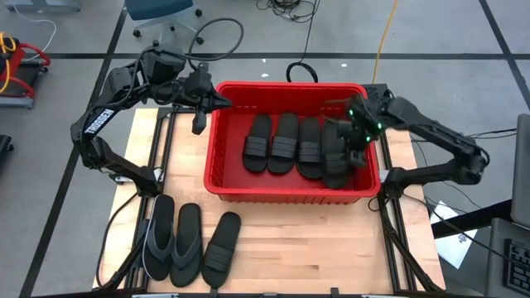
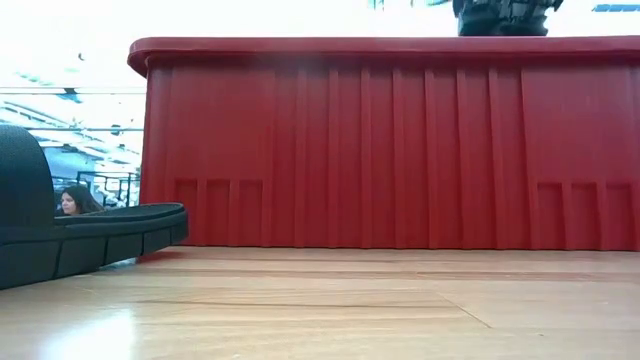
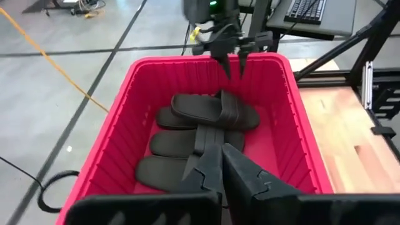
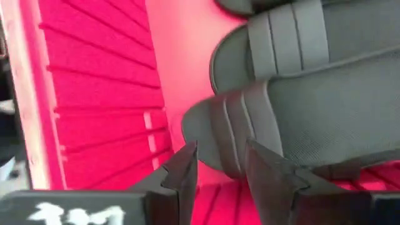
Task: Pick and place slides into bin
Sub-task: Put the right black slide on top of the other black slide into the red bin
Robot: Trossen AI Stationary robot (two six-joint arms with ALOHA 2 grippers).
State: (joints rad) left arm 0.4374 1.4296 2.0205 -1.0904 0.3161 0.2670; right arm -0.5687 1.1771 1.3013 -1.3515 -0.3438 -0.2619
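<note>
While its fingers stand parted with nothing between them, the right gripper (image 1: 358,142) hangs over the right end of the red bin (image 1: 222,141), directly above the topmost slide (image 3: 215,111), which lies partly across the slides beneath it. Four slides (image 1: 296,145) rest inside the bin, three side by side and the fourth overlapping at the right end. At the bin's left rim, the left gripper (image 1: 199,124) hovers with its fingers closed on nothing. Three more slides (image 1: 189,244) lie in a row on the wooden table (image 1: 315,248), in front of the bin toward the left.
</note>
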